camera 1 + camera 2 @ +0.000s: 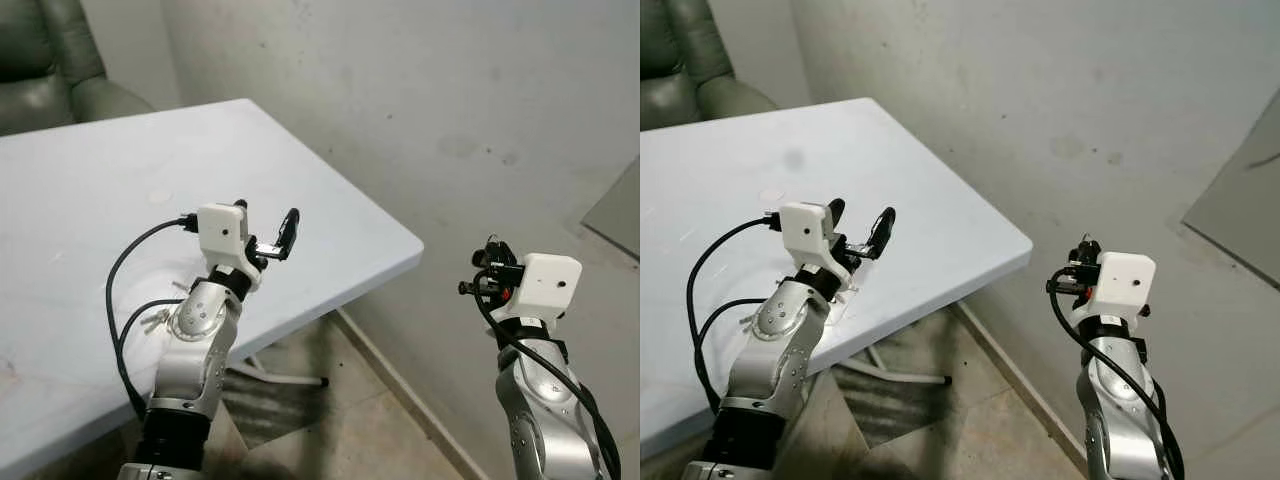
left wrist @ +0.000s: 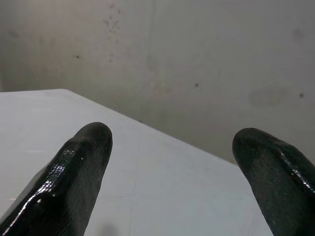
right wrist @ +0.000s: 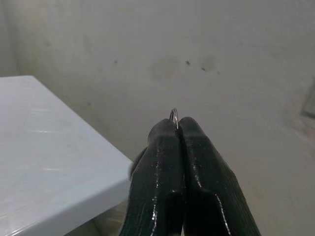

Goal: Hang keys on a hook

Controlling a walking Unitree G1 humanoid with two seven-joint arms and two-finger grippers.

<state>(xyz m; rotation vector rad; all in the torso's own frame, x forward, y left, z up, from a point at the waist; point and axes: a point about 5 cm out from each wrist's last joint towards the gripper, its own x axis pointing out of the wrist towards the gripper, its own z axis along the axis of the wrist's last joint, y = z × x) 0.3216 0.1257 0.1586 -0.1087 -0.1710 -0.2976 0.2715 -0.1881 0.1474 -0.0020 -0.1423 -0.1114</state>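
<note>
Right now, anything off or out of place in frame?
Nothing spilled or damaged. One oddity: a small metal bit lies on the white table under the left arm, too small to identify. The right gripper pinches a metal ring; left gripper is open, over the table.

A white table [image 1: 330, 215] stands near a stained, speckled grey wall [image 1: 450, 110]. Behind it, in the corner, sits a dark green armchair [image 1: 60, 70]. Beneath the table the floor [image 1: 330, 430] is beige tile with a dark grey patch.
</note>
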